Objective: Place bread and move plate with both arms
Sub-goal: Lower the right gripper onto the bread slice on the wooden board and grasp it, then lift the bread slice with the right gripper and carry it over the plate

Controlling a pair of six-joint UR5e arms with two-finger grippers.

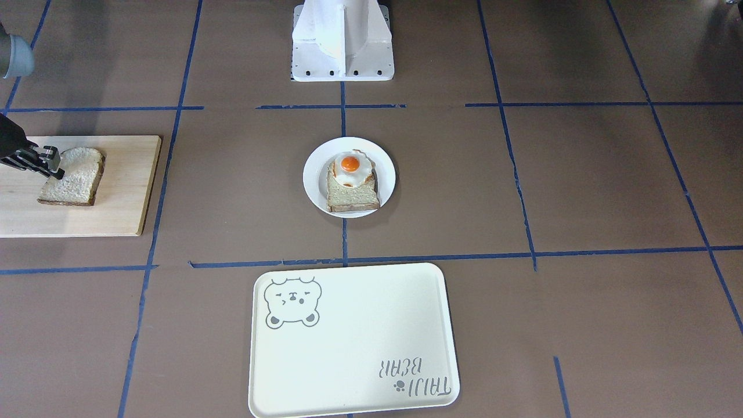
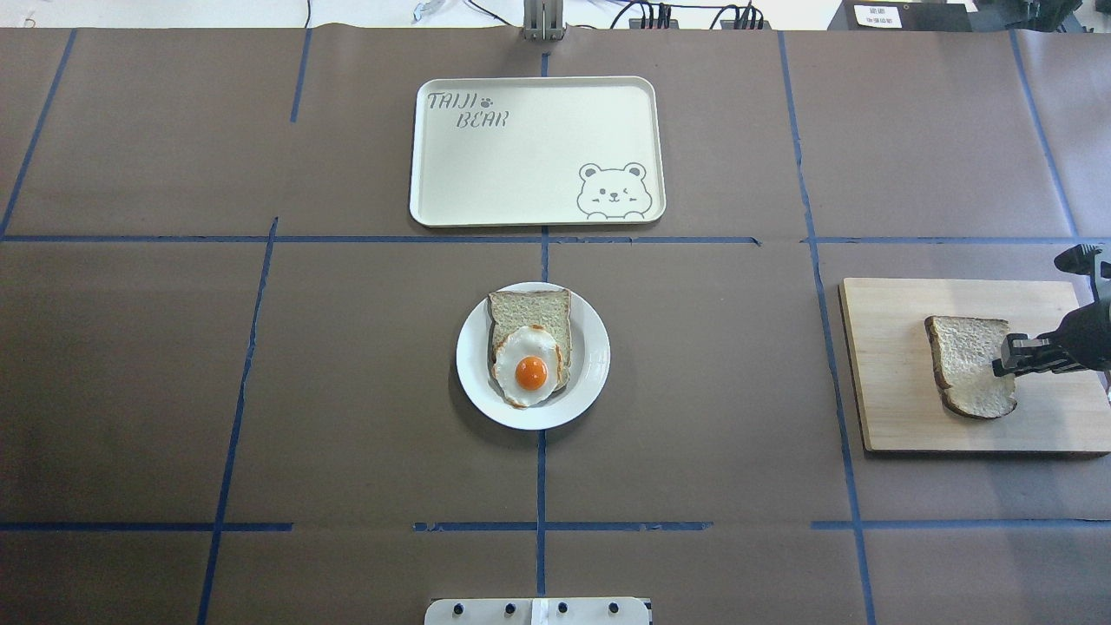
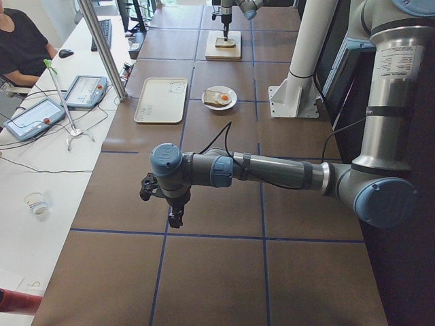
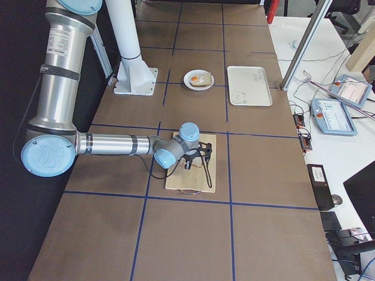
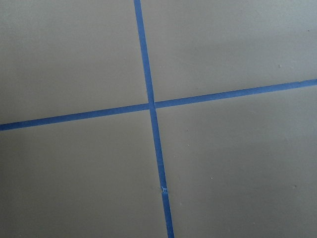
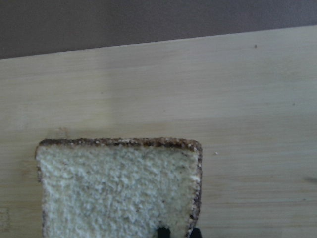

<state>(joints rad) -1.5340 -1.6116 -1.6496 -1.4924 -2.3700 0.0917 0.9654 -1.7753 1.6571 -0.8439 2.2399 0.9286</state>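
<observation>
on wooden board (image 2: 894, 417), right end effector (image 2: 1000, 365) pinching bread (image 2: 963, 356), plate (image 2: 594, 356) and tray (image 2: 521, 165) well apart

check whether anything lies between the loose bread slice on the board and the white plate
Nothing visible does. The bread lies on the wooden board on the robot's right, the plate at mid table. Between them there is only bare brown table crossed by a blue tape line.

Worktop (image 2: 174, 391) covered in brown paper, divided by blue tape lines (image 5: 142, 49). Adjoining white desk (image 3: 41, 170) carries two control tablets (image 3: 85, 90), cables and a paper cup (image 3: 37, 202). An aluminium post (image 3: 101, 47) stands where desk meets worktop.
</observation>
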